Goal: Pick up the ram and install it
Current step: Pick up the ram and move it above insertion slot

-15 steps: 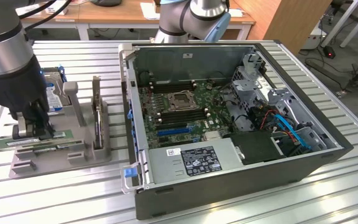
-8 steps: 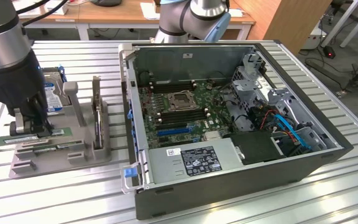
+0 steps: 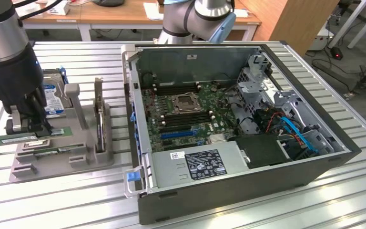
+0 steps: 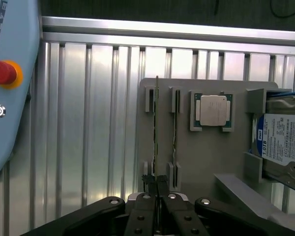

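Observation:
The ram (image 3: 5, 138) is a long thin green stick held level just over the grey holder (image 3: 75, 157) at the exterior view's left. My gripper (image 3: 35, 130) is shut on its middle from above. In the wrist view the ram (image 4: 156, 123) shows edge-on, running away from my gripper (image 4: 156, 181), whose black fingers (image 4: 148, 183) pinch it over the holder's outer slot. A second green stick (image 4: 174, 132) stands in the neighbouring slot. The open computer case (image 3: 135, 119) lies to the exterior view's right, its motherboard (image 3: 170, 112) exposed.
On the grey holder (image 4: 206, 152) are a processor chip (image 4: 213, 110), a hard drive (image 4: 285, 142) and a taller upright card (image 3: 98, 114). A pendant with a red stop button (image 4: 2, 73) lies beside the slatted table (image 4: 88, 123). Desks stand behind.

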Robot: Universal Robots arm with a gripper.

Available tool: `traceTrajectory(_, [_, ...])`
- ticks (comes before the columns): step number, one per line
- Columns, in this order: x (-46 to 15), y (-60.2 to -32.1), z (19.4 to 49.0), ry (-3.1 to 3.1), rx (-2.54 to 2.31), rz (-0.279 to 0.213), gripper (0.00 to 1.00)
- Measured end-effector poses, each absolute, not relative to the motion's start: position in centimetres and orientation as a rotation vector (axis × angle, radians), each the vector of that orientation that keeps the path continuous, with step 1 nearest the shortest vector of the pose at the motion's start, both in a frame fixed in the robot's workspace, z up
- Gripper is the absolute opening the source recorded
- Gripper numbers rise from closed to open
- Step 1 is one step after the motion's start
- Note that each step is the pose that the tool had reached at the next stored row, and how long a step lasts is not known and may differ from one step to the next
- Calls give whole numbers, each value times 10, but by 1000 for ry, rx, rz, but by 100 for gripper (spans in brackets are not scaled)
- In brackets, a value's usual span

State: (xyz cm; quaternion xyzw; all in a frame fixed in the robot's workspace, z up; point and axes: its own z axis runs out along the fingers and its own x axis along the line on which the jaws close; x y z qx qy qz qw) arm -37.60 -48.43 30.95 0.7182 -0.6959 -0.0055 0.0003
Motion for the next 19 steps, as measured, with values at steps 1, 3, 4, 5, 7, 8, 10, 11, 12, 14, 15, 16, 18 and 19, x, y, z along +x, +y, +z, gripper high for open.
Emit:
traceTrajectory(1, [-376, -484, 311, -2186, 2256, -17, 11])
traceTrajectory(3, [-376, -484, 313, -2186, 2256, -17, 11])
traceTrajectory(4, [-376, -484, 314, -2186, 2256, -17, 11])
traceTrajectory(5, [-376, -484, 316, -2186, 2256, -17, 11])
traceTrajectory(7, [-376, -484, 319, -2186, 2256, -17, 11])
traceTrajectory(8, [-376, -484, 320, -2186, 2256, -17, 11])
traceTrajectory(10, [-376, -484, 323, -2186, 2256, -17, 11])
traceTrajectory(11, [-376, -484, 324, -2186, 2256, -17, 11])
traceTrajectory(12, [-376, -484, 326, -2186, 2256, -17, 11])
traceTrajectory(14, [-376, -484, 328, -2186, 2256, -17, 11])
traceTrajectory(15, [-376, -484, 330, -2186, 2256, -17, 11])
traceTrajectory(16, [-376, -484, 331, -2186, 2256, -17, 11])
traceTrajectory(18, [-376, -484, 334, -2186, 2256, -17, 11])
traceTrajectory(19, [-376, -484, 335, -2186, 2256, -17, 11])
